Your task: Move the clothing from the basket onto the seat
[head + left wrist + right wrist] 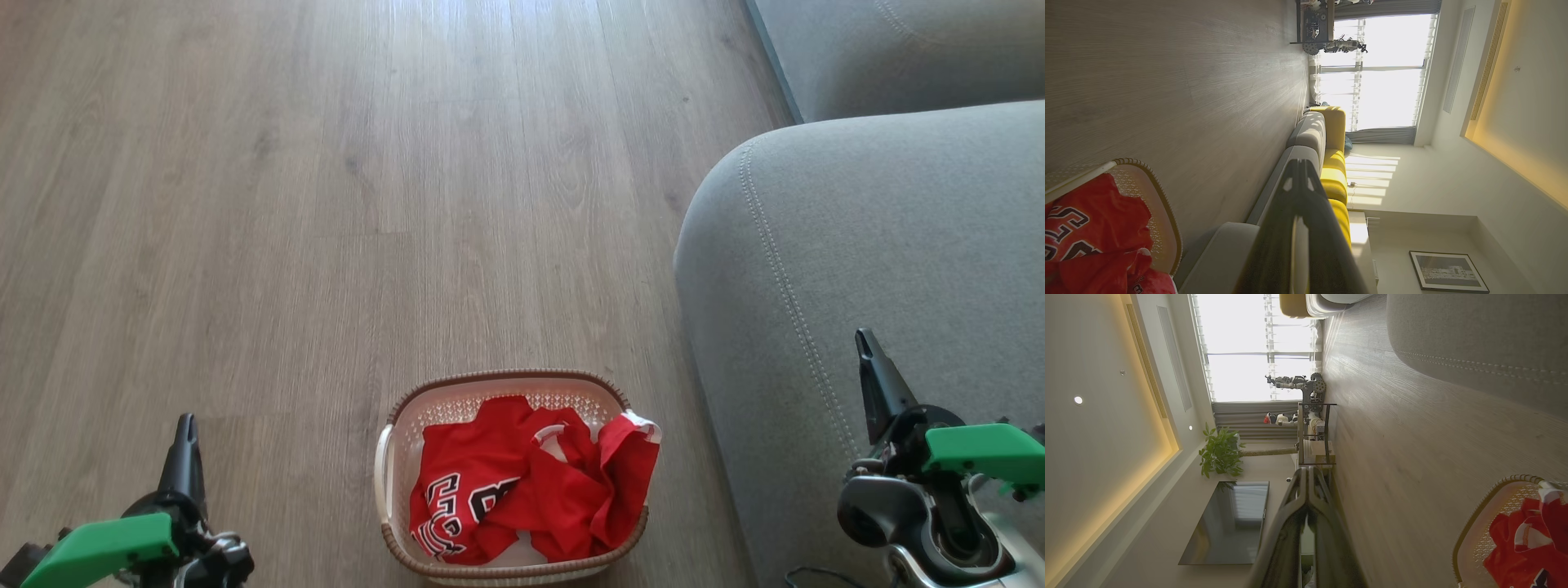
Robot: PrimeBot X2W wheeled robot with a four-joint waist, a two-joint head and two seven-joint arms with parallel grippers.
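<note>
Clothing: red garments heaped in the basket, which stands on the floor just beside the sofa. I judge the fabric light, limp and slippery. I would pinch a raised fold near the middle, since one piece may drag the other. Left jaws and right jaws are together, empty, flanking the basket.
</note>
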